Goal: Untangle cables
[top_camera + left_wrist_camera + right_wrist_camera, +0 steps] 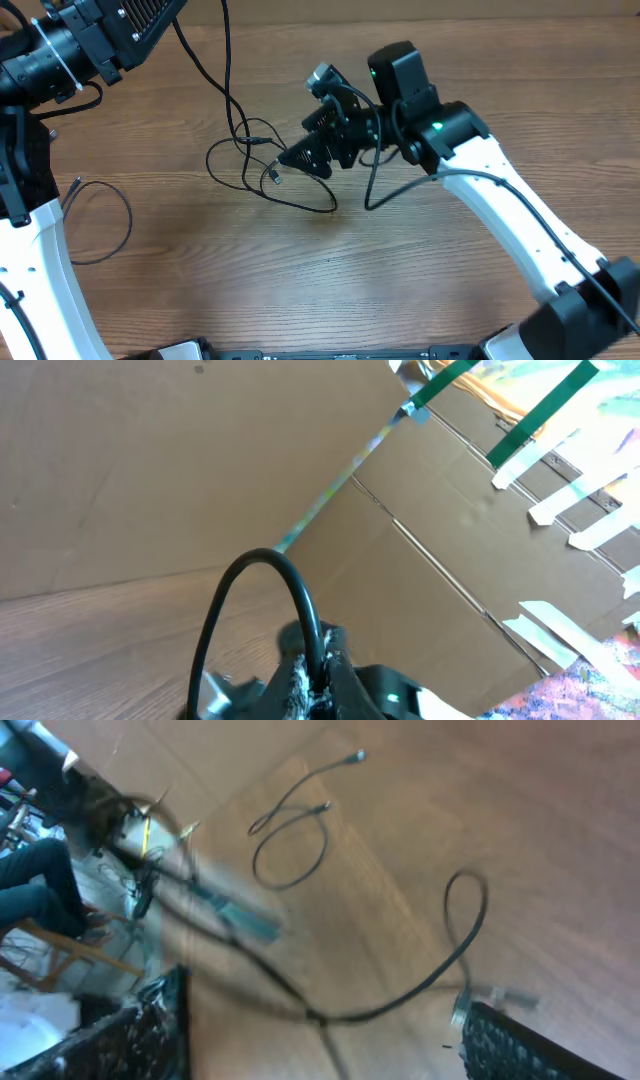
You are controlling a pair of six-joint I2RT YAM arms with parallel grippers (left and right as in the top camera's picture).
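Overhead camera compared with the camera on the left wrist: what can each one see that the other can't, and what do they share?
Only overhead: the left arm, the right arm, the tangle of cables on the table, a loose cable loop nearer the left arm, and the right fingers at the tangle. Only left wrist: a cardboard wall with green tape and white tape strips. Both: the wooden table and the black cable that the left fingers hold.

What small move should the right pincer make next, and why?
Probably close the open right pincer on the thin black cable strand running between its fingers; the shut left pincer holds a black cable loop raised.
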